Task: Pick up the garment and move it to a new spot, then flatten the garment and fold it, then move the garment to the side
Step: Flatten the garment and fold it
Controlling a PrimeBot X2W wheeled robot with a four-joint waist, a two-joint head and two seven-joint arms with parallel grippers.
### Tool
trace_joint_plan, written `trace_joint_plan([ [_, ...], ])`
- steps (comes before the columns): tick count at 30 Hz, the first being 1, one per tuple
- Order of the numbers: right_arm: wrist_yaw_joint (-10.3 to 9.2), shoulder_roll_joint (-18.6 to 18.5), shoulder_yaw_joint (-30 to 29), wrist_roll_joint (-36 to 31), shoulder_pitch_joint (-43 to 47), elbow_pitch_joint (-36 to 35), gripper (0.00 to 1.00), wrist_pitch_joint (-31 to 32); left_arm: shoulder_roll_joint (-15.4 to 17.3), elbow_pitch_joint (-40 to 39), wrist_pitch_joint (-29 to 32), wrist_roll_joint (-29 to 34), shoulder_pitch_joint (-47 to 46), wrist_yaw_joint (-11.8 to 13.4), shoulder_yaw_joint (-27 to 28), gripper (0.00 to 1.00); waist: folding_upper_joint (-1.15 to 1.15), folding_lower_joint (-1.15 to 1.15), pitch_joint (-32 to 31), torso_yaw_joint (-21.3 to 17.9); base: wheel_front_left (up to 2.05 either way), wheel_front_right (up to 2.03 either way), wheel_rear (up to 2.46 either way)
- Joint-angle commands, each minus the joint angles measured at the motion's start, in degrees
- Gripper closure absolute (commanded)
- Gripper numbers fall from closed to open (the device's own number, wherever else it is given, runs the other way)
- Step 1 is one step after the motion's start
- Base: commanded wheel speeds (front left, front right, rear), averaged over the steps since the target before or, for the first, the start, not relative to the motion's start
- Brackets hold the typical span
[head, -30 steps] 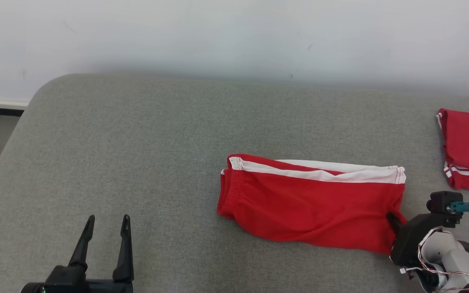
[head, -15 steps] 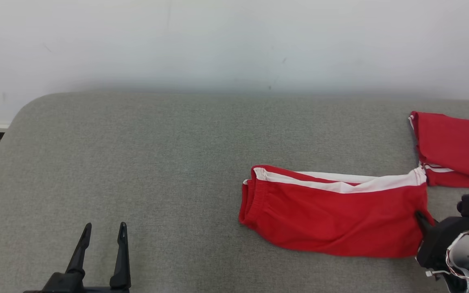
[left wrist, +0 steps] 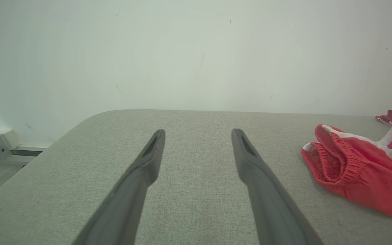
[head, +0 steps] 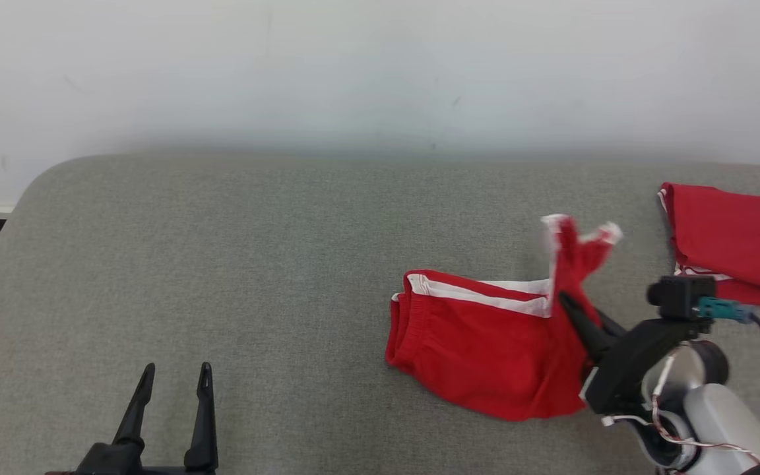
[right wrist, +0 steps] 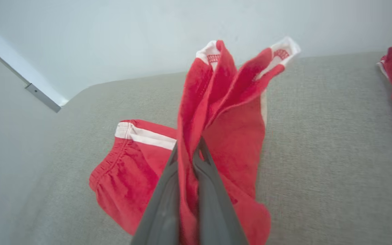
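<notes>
No legible text, label or number.

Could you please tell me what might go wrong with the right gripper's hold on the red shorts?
The right gripper pinches only a thin bunch of the red shorts, which might slip free. The waistband end rests on the grey surface, so pulling could drag and crumple it. The other red garment lies close on the right and could be snagged.

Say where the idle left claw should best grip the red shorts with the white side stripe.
Probably the elastic waistband of the red shorts: it lies bunched on the grey padded surface, its ridge facing the left claw. Come in low from the robot's left. The right claw pinches the raised leg-hem end.
</notes>
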Motion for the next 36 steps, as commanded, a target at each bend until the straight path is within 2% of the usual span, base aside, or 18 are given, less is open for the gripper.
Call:
trace_joint_plan([
  [1, -0.17, 1.36, 0.49, -0.41, 0.7, -1.55, 1.0, 0.78, -0.09, 0.15, -0.15, 0.02, -0.42, 0.09, -0.28, 0.0, 0.0, 0.0, 0.04, 0.58, 0.0, 0.0, 0.0],
  [5, -0.17, 4.99, 2.17, -0.87, 0.43, -4.32, 1.0, 3.13, -0.21, 0.48, -0.15, -0.31, -1.27, 0.09, -1.08, 0.0, 0.0, 0.0, 0.26, 1.81, 0.0, 0.0, 0.0],
  [10, -0.17, 9.93, 3.65, -2.2, -1.7, -2.55, 1.0, 5.32, -0.38, 0.95, -0.15, -0.73, -2.29, 0.1, -2.73, 0.0, 0.0, 0.0, 0.95, 3.85, 0.0, 0.0, 0.0],
  [15, -0.17, 13.49, 3.1, -4.44, -4.48, 2.82, 1.0, 4.38, -0.41, 1.45, -0.15, -1.22, -3.03, 0.14, -3.49, 0.0, 0.0, 0.0, 1.67, 5.21, 0.0, 0.0, 0.0],
  [24, -0.17, 17.06, 2.53, -7.34, -8.32, 15.73, 1.0, 0.71, -0.45, 2.09, -0.15, -2.17, -3.98, 0.42, -4.86, 0.0, 0.0, 0.0, 2.27, 7.06, 0.0, 0.0, 0.0],
  [25, -0.16, 17.27, 2.98, -7.22, -8.64, 16.28, 0.76, -0.06, -0.45, 2.16, -0.15, -2.23, -3.93, 0.37, -4.83, 0.0, 0.0, 0.0, 2.2, 7.07, 0.0, 0.0, 0.0],
  [26, -0.16, 17.27, 2.98, -7.22, -8.64, 16.28, 0.76, -0.06, -0.45, 2.16, -0.15, -2.23, -3.93, 0.37, -4.83, 0.0, 0.0, 0.0, 2.2, 7.07, 0.0, 0.0, 0.0],
  [27, -0.16, 17.45, 3.43, -6.89, -8.92, 16.7, 0.15, -0.84, -0.45, 2.19, -0.15, -2.27, -3.85, 0.39, -4.78, 0.0, 0.0, 0.0, 2.12, 7.02, 0.0, 0.0, 0.0],
  [28, -0.16, 17.57, 3.9, -6.49, -9.0, 17.25, 0.0, -1.37, -0.45, 2.23, -0.15, -2.27, -3.67, 0.47, -4.61, 0.0, 0.0, 0.0, 1.95, 6.88, 0.0, 0.0, 0.0],
  [31, -0.17, 17.09, 5.44, -5.82, -9.43, 17.11, 0.0, -3.7, -0.45, 2.31, -0.15, -2.0, -2.81, 0.71, -4.26, 0.0, 0.0, 0.0, 1.29, 6.3, 0.0, 0.0, 0.0],
  [36, -0.17, 13.57, 6.64, -4.83, -8.16, 13.88, 0.0, -8.61, -0.45, 2.06, -0.15, -1.31, -1.75, 0.69, -3.47, 0.0, 0.0, 0.0, 0.18, 5.22, 0.0, 0.0, 0.0],
])
